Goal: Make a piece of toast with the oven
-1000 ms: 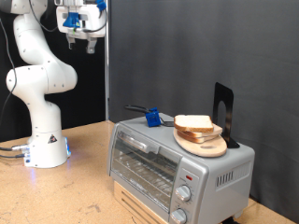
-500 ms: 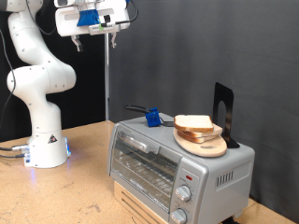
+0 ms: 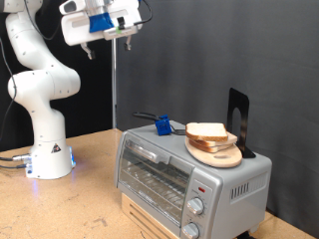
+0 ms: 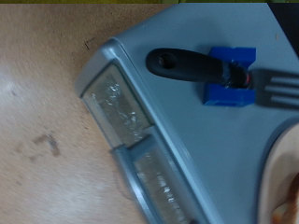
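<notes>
The stacked slices of toast (image 3: 206, 130) lie flat on a round light-wood board (image 3: 216, 152) on top of the oven (image 3: 189, 171). The oven's glass door (image 3: 152, 179) is shut. My gripper (image 3: 110, 43) hangs high in the exterior view's top left, well above and left of the oven, with its fingers spread apart and nothing between them. The wrist view looks down on the oven's top (image 4: 187, 140) and door (image 4: 117, 107). The board's edge (image 4: 286, 182) shows at the frame edge. The fingers do not show in the wrist view.
A blue holder (image 3: 160, 125) with a black-handled spatula (image 4: 182, 63) sits on the oven's top, also seen in the wrist view (image 4: 229, 79). A black stand (image 3: 237, 118) rises behind the board. The oven rests on a wooden box (image 3: 150, 214). The arm's base (image 3: 48, 159) stands at the left.
My gripper has swung towards the exterior view's right and tilted, staying high. Toast, board and oven have not moved.
</notes>
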Action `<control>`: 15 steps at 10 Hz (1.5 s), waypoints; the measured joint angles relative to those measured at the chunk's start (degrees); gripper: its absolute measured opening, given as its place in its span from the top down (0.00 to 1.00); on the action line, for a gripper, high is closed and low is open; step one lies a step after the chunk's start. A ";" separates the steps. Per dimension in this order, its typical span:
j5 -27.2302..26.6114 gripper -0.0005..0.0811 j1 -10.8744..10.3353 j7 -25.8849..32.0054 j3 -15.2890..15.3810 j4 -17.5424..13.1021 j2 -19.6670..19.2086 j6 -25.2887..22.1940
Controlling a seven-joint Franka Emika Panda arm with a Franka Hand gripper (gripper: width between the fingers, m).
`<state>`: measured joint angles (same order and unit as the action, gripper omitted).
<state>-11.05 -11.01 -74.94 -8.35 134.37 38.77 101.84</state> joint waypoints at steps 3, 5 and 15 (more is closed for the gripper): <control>-1.31 0.15 -1.39 4.17 -1.31 -0.10 -1.17 -0.45; -4.53 0.15 -2.78 12.62 -3.87 -0.67 -1.27 -2.56; -4.97 0.15 -2.94 28.66 -9.23 -2.21 -10.87 8.69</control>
<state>-16.01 -13.95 -46.28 -17.58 132.16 27.90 110.53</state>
